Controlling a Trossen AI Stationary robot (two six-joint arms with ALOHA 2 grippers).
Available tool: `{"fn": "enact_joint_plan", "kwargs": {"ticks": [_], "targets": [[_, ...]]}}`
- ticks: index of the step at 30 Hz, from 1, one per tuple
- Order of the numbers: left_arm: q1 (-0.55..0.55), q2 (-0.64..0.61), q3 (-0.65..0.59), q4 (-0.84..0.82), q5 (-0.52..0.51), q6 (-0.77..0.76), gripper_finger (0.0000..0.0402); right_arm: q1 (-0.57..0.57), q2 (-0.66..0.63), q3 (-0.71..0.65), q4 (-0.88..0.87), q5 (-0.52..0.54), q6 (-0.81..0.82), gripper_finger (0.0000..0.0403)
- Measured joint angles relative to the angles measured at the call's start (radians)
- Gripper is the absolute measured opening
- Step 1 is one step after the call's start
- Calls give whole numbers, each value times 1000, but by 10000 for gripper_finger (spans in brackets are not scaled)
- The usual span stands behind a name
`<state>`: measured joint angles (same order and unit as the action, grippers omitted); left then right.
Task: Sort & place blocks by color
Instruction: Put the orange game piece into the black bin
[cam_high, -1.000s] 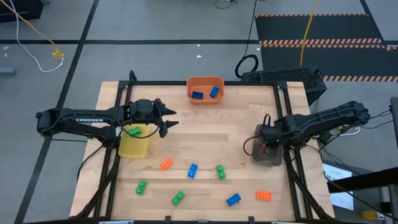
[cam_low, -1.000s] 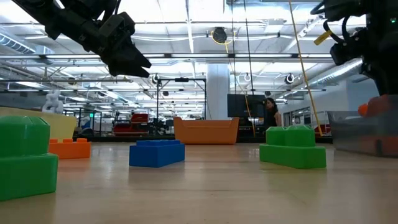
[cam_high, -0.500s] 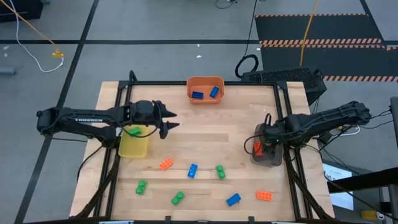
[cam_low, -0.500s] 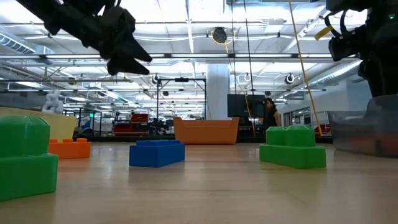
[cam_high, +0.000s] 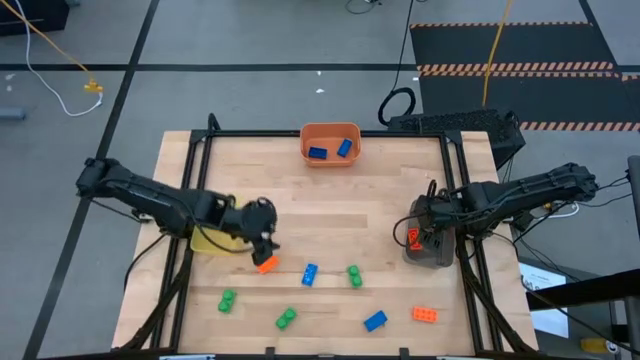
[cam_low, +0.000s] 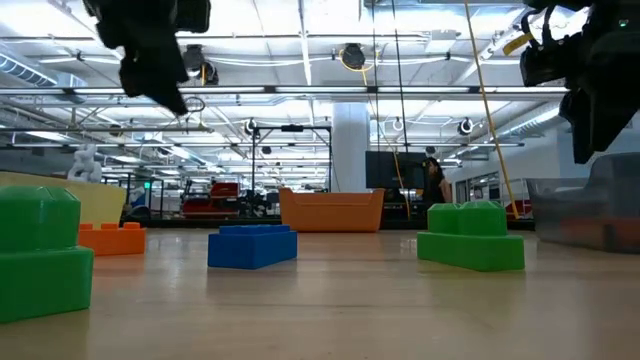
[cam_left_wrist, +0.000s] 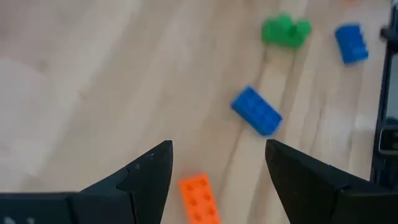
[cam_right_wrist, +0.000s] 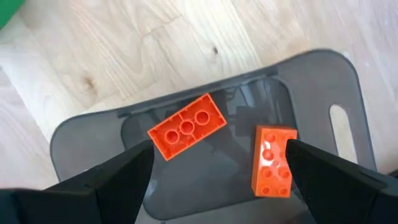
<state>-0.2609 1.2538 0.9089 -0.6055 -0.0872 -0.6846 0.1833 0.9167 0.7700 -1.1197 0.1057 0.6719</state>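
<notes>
Now left gripper (cam_left_wrist: 214, 168) hovers, jaws open, over orange block (cam_left_wrist: 200, 198) near table's left edge.
Centre, descend, then close; right gripper (cam_right_wrist: 217, 165), open, waits above grey bin (cam_right_wrist: 311, 81).

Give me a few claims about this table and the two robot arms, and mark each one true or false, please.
1. The orange bin holds two blue blocks. True.
2. The grey bin is empty. False: two orange blocks lie in it.
3. The left pincer is open above an orange block lying on the table. True.
4. The right pincer is clamped on a green block. False: it is open over the grey bin and holds nothing.
5. Three green blocks lie loose on the table. True: they sit near the front edge.
</notes>
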Motion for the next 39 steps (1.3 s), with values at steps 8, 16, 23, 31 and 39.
{"fn": "enact_joint_plan", "kwargs": {"ticks": [8, 16, 23, 31, 39], "targets": [[-78, 166, 0, -82, 2, -100, 255, 0, 0, 0, 57, 26, -69, 352], [-75, 215, -1, -161, 19, -110, 255, 0, 0, 0, 77, 28, -82, 352], [-101, 219, -7, -151, -18, -134, 255, 0, 0, 0, 85, 28, -83, 352], [-109, 254, -30, -144, -8, -148, 256, 0, 0, 0, 99, 28, -85, 352], [-110, 372, -27, -34, 62, -128, 306, 0, 1, 0, 99, 28, -85, 352]]}}
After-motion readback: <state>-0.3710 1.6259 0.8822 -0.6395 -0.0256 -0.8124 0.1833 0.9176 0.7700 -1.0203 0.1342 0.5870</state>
